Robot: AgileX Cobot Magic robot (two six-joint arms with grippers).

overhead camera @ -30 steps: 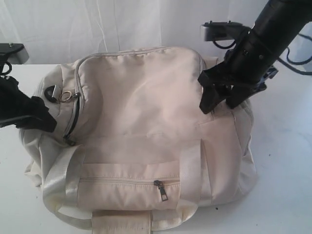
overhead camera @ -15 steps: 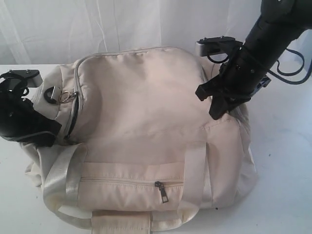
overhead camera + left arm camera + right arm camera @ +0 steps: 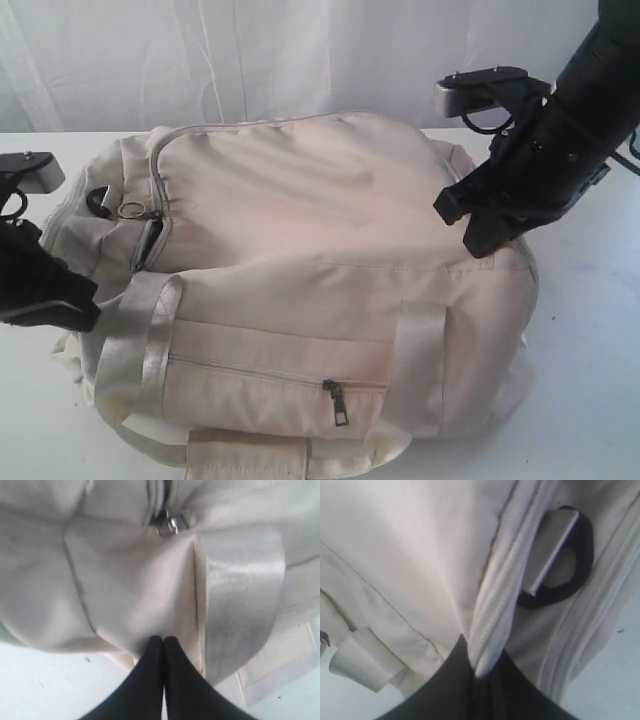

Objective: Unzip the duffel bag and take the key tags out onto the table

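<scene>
Cloth fills both hands. The right hand point(image 3: 479, 667) is closed tight on a raised fold of the zip seam at the right end of the duffel bag point(image 3: 300, 230), just beside a black D-ring point(image 3: 570, 580). The left hand point(image 3: 163, 641) has its fingers pressed together with no gap, their tips against the fabric at the bag's left end, next to the shiny handle strap point(image 3: 240, 605). Creases run toward the tips, so it looks to be nipping a pinch of cloth, though the pinch itself is hidden.

The bag lies on the white bench point(image 3: 590, 380), held between the two arms, with its front pocket zipped. Its main zip is parted only a little at the left end, where the ring pull point(image 3: 131, 210) sits. No key tags show; presumably they are inside.

By my reading, the step in hand is bracing the bag for unzipping. Next, one hand must let go, take the ring pull and draw it along the curved track while the other keeps the cloth taut.
</scene>
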